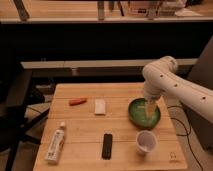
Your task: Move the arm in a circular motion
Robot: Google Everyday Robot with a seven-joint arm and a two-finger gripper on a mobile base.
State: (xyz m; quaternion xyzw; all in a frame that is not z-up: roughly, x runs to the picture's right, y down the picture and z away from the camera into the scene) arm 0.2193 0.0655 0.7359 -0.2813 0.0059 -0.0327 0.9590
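The large white tubular robot arm (162,80) is extended from above and right of its slender pale gripper (150,107), which is pointed straight down over the round green bowl (134,114) on the wooden desk (85,135); whether it is released or clenched cannot be told.

The arm (174,86), built of thick, smooth white tubular segments with rounded joints, carries small dark dots along its shell. Past a bulbous bend it narrows into the gripper (150,108), a slender pale tip, seen here directly over the green bowl (134,116).
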